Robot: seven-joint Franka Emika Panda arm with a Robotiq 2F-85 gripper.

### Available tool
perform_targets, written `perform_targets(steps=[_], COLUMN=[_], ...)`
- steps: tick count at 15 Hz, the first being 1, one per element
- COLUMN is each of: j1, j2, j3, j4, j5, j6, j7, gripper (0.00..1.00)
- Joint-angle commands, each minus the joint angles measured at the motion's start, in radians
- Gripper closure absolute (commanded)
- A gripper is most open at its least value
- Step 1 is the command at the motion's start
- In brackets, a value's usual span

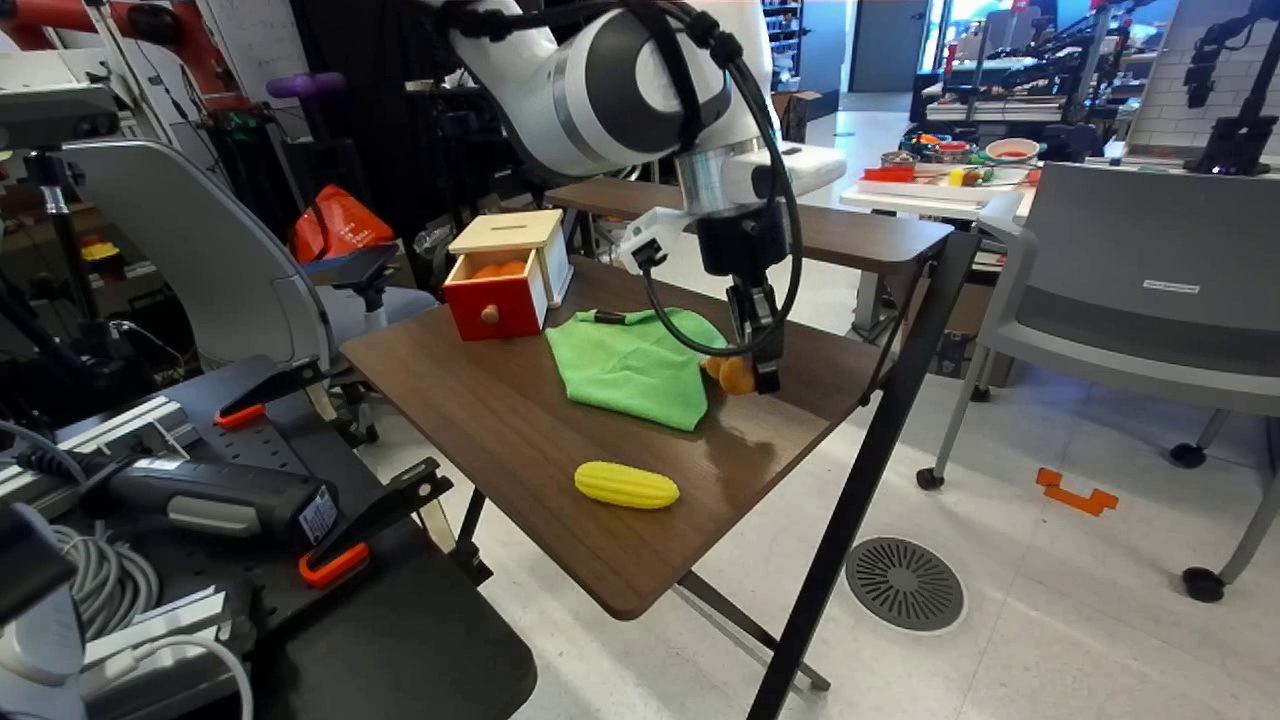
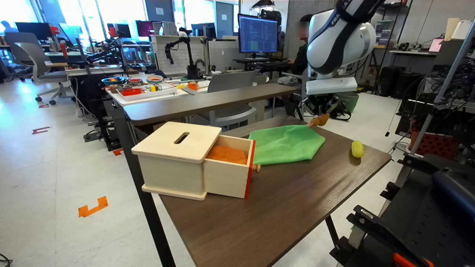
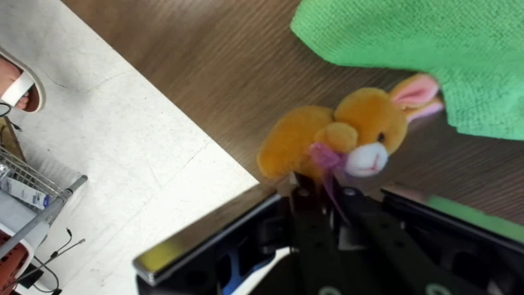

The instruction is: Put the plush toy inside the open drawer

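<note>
While the gripper (image 3: 320, 181) has the bunny (image 3: 343, 133) pinched, the drawer (image 2: 226, 180) is just hanging open across the cloth (image 2: 287, 144) from it, with some orange stuff (image 2: 226, 154) sitting inside.

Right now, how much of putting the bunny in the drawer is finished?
Done: the red-fronted drawer stands open. In hand: the gripper looks closed on the plush bunny in the wrist view. Left: the bunny is outside the drawer, so carrying it in and releasing remain.
</note>
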Motion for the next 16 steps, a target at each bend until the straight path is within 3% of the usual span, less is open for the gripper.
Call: perform_targets(steps=[1,4,8,16], j1=[0.022,0.03,0.074,0.207], j2=[-0.207,-0.358,-0.48,-0.483], j3=[-0.018,-0.01,0.039,0.247], j4=[-0.24,-0.389,-0.491,-0.517], j5=[0.024,0.018,0.004,0.021], j6=[0.06,0.086,0.104,0.209], j7=[-0.038,-0.066,-0.12,-0.252], gripper=[0.98,0.98,0.98,0.98])
